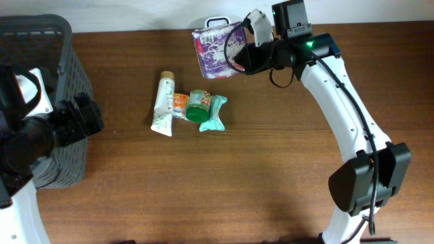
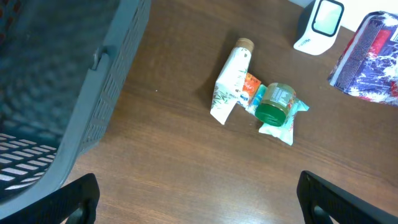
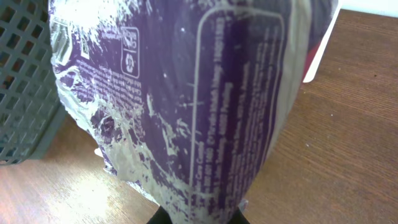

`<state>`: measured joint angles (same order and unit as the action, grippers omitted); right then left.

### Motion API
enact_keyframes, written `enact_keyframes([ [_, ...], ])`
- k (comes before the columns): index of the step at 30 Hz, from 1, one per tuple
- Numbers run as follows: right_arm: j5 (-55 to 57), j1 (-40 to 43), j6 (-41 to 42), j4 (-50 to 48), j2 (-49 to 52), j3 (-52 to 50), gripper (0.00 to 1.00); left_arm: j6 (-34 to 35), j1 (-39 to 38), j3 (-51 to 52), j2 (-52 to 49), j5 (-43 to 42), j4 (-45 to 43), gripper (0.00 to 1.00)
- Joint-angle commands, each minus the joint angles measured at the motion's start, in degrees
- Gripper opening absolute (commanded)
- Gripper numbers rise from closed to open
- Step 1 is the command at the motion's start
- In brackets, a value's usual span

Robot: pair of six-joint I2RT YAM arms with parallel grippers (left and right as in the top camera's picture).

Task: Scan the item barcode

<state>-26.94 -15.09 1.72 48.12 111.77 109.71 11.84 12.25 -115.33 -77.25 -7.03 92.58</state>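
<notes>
A purple and white foil packet (image 1: 215, 49) hangs at the back of the table, with my right gripper (image 1: 241, 54) shut on its edge. It fills the right wrist view, printed side toward the camera (image 3: 186, 93), and the right gripper (image 3: 199, 218) pinches its lower end. The white barcode scanner (image 1: 217, 23) stands just behind the packet; the same scanner (image 2: 318, 25) shows to the left of the packet (image 2: 370, 59) in the left wrist view. A barcode shows on the packet's upper left. My left gripper (image 2: 199, 199) is open over bare wood by the basket, holding nothing.
A grey plastic basket (image 1: 61, 61) stands at the left edge. Mid-table lies a cluster: a white tube (image 1: 163, 104), a small orange packet (image 1: 180, 104), a green-lidded jar (image 1: 199, 106) and a teal packet (image 1: 215, 114). The left arm (image 1: 41, 132) sits front left.
</notes>
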Motion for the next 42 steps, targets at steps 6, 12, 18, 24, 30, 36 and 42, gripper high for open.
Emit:
enact_keyframes([
  [6, 0.5, 0.2, 0.3, 0.5, -1.4, 1.1, 0.04, 0.5, 0.3, 0.1, 0.1, 0.0, 0.1, 0.99],
  [12, 0.7, 0.2, 0.3, 0.5, -1.4, 1.1, 0.04, 0.5, 0.3, 0.1, 0.1, 0.0, 0.1, 0.99],
  [18, 0.7, 0.2, 0.3, 1.2, -1.4, 1.1, 0.04, 0.5, 0.3, 0.1, 0.1, 0.0, 0.1, 0.99],
  [24, 8.0, 0.2, 0.3, 4.9, -1.4, 1.1, 0.04, 0.5, 0.3, 0.1, 0.1, 0.0, 0.1, 0.99],
  [30, 40.9, 0.2, 12.7, 19.8, -1.1, 0.7, 0.04, 0.5, 0.3, 0.1, 0.1, 0.0, 0.1, 0.99],
  [36, 53.8, 0.2, 18.8, 24.9, 0.9, -6.5, 0.04, 0.5, 0.3, 0.1, 0.1, 0.0, 0.1, 0.99],
  [42, 57.0, 0.1, 22.0, 17.8, 3.2, -14.8, 0.04, 0.5, 0.3, 0.1, 0.1, 0.0, 0.1, 0.99],
])
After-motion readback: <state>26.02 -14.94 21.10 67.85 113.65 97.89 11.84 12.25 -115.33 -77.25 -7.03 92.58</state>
